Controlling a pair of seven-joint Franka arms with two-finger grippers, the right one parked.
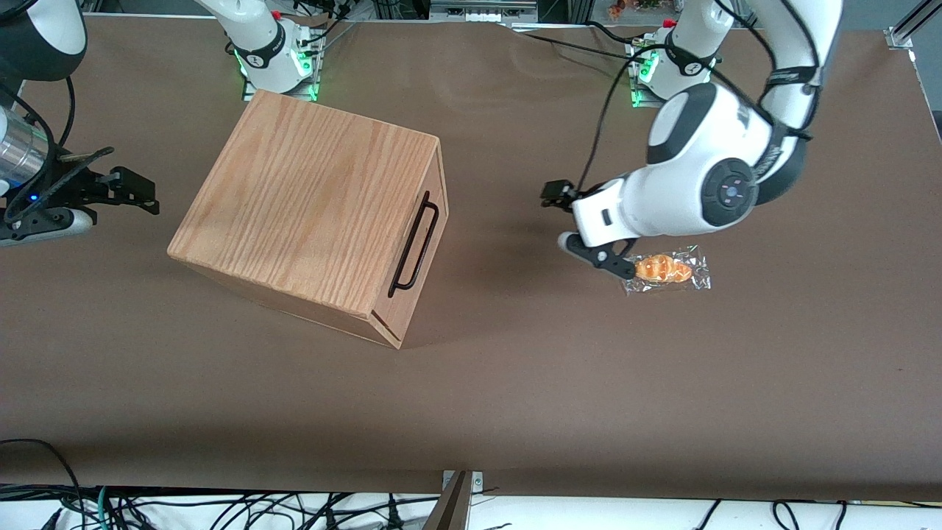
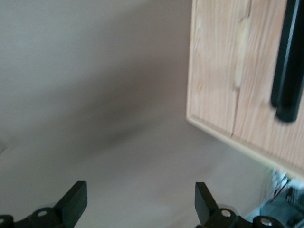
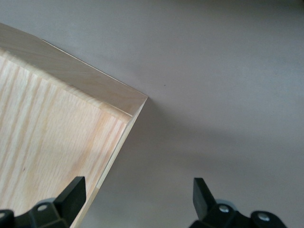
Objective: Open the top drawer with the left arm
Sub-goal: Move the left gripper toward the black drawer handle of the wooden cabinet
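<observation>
The small black two-finger gripper (image 1: 585,228) of the glossy white left arm (image 1: 706,177) hangs above the brown table (image 1: 515,383), in front of the cabinet's drawer face and well apart from it. In the left wrist view its two black fingers (image 2: 73,204) stand wide apart with nothing between them, only bare tabletop showing in the gap.

The large oak-grain wooden box cabinet (image 1: 309,199) sits at an angle on the table, nearer the parked arm's end. The shallow pale-wood top drawer (image 1: 421,246) is closed, its front flush with the cabinet edge. A long thin black metal bar handle (image 1: 414,244) runs along that front, and in the left wrist view one rounded end of the handle (image 2: 287,61) shows against the pale wood grain, with a thin seam running down the panel beside it.

Just beside the gripper, toward the working arm's end of the table, lies a clear crinkled plastic wrapper (image 1: 698,274) holding a golden-orange bread roll (image 1: 662,268). The lower gripper finger overlaps the wrapper's edge in the front view but does not touch it.

No readable writing shows on the cabinet or the wrapper.
</observation>
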